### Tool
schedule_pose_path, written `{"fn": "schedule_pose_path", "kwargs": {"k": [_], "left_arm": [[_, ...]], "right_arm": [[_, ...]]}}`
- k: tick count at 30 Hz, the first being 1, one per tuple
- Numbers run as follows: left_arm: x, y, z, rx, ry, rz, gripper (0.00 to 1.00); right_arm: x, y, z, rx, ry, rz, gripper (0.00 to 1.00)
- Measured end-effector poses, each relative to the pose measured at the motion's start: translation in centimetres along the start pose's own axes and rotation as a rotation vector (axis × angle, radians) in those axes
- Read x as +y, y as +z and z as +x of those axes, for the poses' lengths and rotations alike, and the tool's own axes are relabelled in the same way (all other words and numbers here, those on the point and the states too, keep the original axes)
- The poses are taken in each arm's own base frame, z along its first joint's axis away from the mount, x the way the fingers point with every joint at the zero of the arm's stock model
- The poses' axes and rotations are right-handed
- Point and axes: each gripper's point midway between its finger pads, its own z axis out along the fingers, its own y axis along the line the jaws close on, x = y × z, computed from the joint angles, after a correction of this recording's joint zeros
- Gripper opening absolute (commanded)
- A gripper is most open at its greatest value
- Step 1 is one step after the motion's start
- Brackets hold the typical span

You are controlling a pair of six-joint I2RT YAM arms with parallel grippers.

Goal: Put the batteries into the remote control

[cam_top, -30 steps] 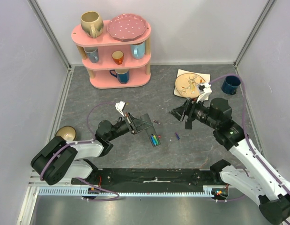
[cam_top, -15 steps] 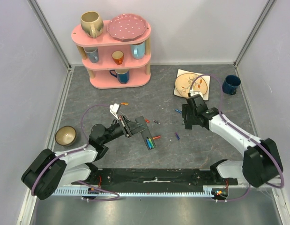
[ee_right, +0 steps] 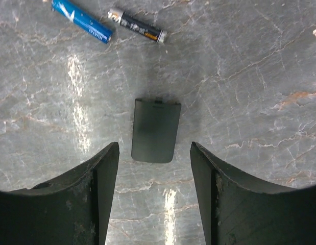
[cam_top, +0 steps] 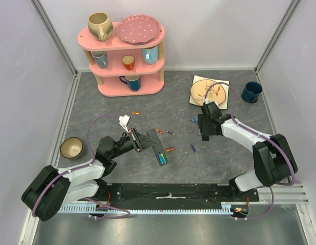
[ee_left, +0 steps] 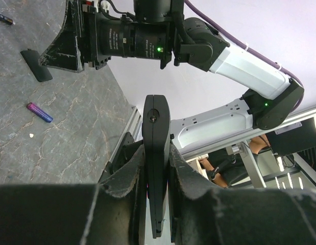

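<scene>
My left gripper (cam_top: pixel 143 139) is shut on the remote control (cam_top: pixel 158 149), a slim black bar held on edge; its open compartment holds blue and green batteries (cam_top: pixel 161 157). In the left wrist view the remote (ee_left: pixel 156 132) stands edge-on between the pads. My right gripper (cam_top: pixel 204 133) is open and points down at the table. In the right wrist view it (ee_right: pixel 153 153) straddles a small black battery cover (ee_right: pixel 156 130) lying flat. A blue battery (ee_right: pixel 81 19) and a dark battery (ee_right: pixel 137 26) lie just beyond the cover. Other loose batteries lie between the arms: red (cam_top: pixel 159 131), orange (cam_top: pixel 170 150), purple (cam_top: pixel 193 148).
A pink shelf (cam_top: pixel 122 81) with mugs and a plate stands at the back left. A patterned plate (cam_top: pixel 209 92) and a blue mug (cam_top: pixel 251 92) sit at the back right. A tan bowl (cam_top: pixel 72 147) is at the left. An orange battery (cam_top: pixel 136 113) lies near the shelf.
My right gripper has swung in and come down to point at the table over the battery cover. My left gripper has shifted slightly with the remote.
</scene>
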Motion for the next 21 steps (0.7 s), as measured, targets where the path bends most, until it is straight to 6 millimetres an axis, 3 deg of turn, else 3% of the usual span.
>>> {"fn": "schedule_pose_path", "kwargs": {"k": [5,21], "left_arm": [[0.1,0.0,0.0,0.001,-0.001,-0.002,0.02],[0.2,-0.1,0.0,-0.002,-0.002,-0.005,0.02]], "right_arm": [[-0.3,1.0,-0.6,-0.006,0.028,-0.011,0.65],[-0.2,2.9,0.7,0.036,0.037,-0.029,0.61]]}}
